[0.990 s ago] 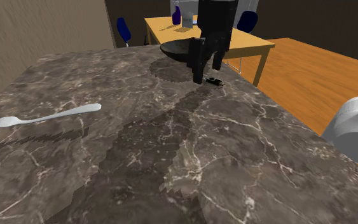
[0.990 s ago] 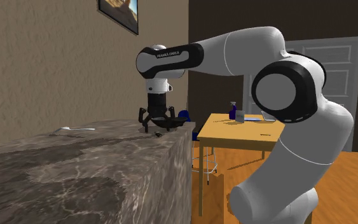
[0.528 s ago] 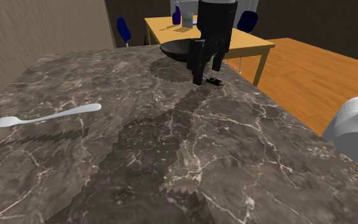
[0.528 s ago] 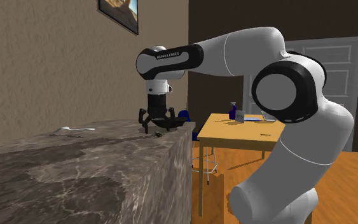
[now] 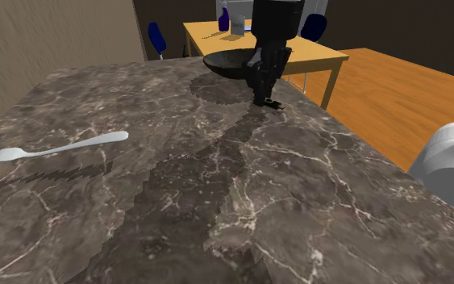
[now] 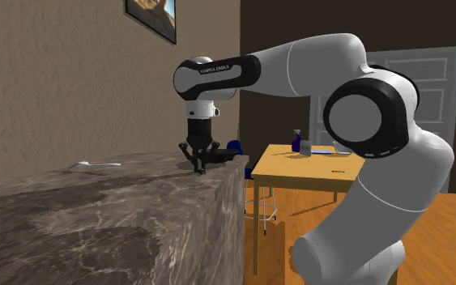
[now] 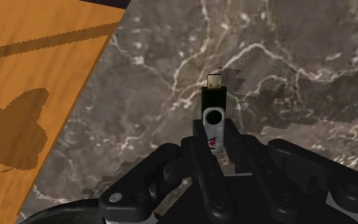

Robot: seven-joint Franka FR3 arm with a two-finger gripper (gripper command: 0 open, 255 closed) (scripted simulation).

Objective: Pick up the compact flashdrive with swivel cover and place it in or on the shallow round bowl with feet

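One gripper (image 5: 263, 95), clenched on the one flash drive (image 7: 214, 118). Black body, silver swivel cover, gold plug pointing away from the fingers (image 7: 198, 158). Clasped from both sides in the wrist view.

Held low at the marble counter (image 5: 177, 185), close to the edge next to the wooden floor. Cannot tell whether touching the stone or just off it.

One dark shallow bowl (image 5: 227, 62) on the same counter, just beyond the gripper in the shoulder view, by the far edge. Apart from the drive.

One silver fork (image 5: 52, 150), well apart, toward the shoulder view's left.

Past the counter: one wooden table (image 5: 318, 52), two blue chairs (image 5: 156, 36), one blue spray bottle (image 5: 224, 18) on the table.

In the second exterior view: one framed picture (image 6: 151, 14) on the wall, one white door (image 6: 419, 81).
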